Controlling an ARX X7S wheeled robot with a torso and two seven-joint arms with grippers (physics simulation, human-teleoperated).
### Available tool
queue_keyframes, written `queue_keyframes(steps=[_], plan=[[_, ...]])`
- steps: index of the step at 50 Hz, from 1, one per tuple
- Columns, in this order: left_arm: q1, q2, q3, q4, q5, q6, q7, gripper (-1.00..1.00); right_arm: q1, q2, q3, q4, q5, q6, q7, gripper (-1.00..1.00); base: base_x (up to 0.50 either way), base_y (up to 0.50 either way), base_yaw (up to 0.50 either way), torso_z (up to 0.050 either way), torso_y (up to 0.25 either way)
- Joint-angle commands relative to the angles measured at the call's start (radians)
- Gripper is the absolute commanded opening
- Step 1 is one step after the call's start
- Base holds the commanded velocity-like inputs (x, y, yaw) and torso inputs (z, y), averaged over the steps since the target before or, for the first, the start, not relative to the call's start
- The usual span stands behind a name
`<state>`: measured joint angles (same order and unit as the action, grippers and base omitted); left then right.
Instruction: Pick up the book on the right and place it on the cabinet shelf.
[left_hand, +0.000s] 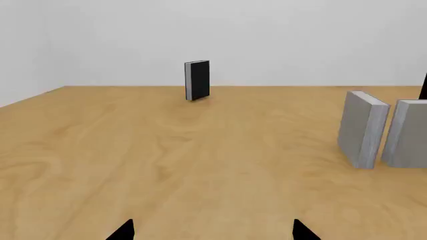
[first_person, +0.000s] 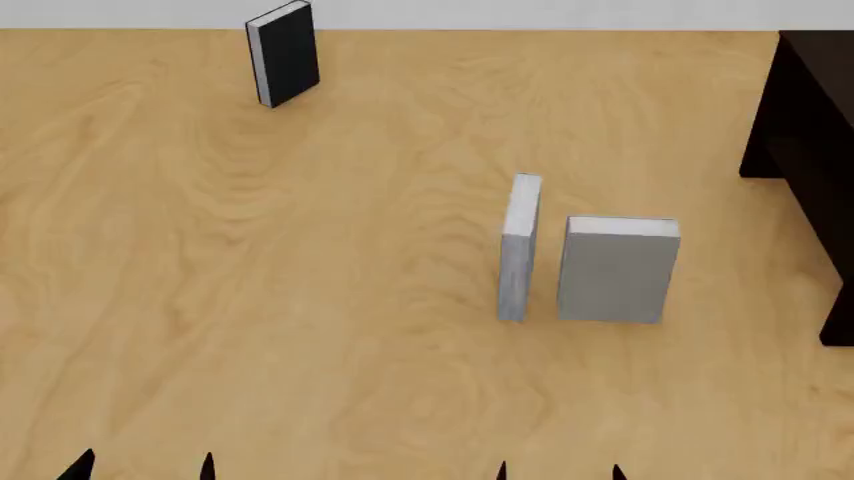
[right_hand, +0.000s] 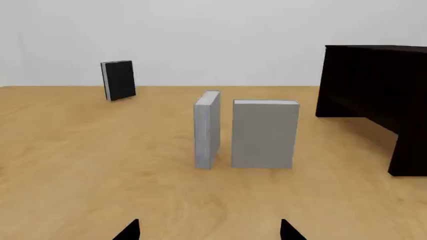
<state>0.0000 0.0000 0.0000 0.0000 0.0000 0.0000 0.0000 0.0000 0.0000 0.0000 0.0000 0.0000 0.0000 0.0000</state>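
Head view: book (first_person: 615, 272) upright, just beside the paler book (first_person: 519, 250); my released right end effector (first_person: 558, 470) could topple either when closing in.

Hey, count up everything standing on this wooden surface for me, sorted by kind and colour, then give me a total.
Black book: 1
Paler bluish-grey book: 1
Mid-grey book: 1
Dark brown cabinet: 1
Total: 4 things, 3 of them books, all upright.
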Motion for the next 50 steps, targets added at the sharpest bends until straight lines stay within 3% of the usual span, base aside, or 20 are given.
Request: queue_keyframes(steps=[1,4,8,27,37,50], plan=[[0.005,-0.014,0.020,0.028,0.000,-0.023,-0.020,1.00,0.000,0.009,-0.013,0.000,0.009,0.000,0.000,1.00,0.00,0.00,0.00,0.000,0.000],[-0.002,-0.028,0.031,0.012,-0.041,-0.020,-0.021,1.00,0.002,0.021,-0.028,-0.018,0.031,-0.025,0.019,1.00,0.00,0.00,0.00,0.000,0.000],[-0.016,-0.041,0.037,0.054,-0.042,-0.075,-0.049,1.00,0.045,0.045,-0.056,-0.093,0.014,0.165,0.024,1.00,0.00,0.00,0.00,0.000,0.000],[-0.131,-0.102,0.085,0.397,-0.021,-0.416,-0.093,1.00,0.280,0.109,-0.085,-0.448,-0.021,0.622,0.057,1.00,0.00,0.00,0.00,0.000,0.000],[-0.199,-0.118,0.090,0.530,-0.057,-0.585,-0.091,1.00,0.359,0.130,-0.099,-0.504,-0.025,0.722,0.058,1.00,0.00,0.00,0.00,0.000,0.000],[-0.200,-0.131,0.111,0.554,-0.064,-0.600,-0.103,1.00,0.352,0.148,-0.104,-0.539,-0.027,0.735,0.073,1.00,0.00,0.00,0.00,0.000,0.000]])
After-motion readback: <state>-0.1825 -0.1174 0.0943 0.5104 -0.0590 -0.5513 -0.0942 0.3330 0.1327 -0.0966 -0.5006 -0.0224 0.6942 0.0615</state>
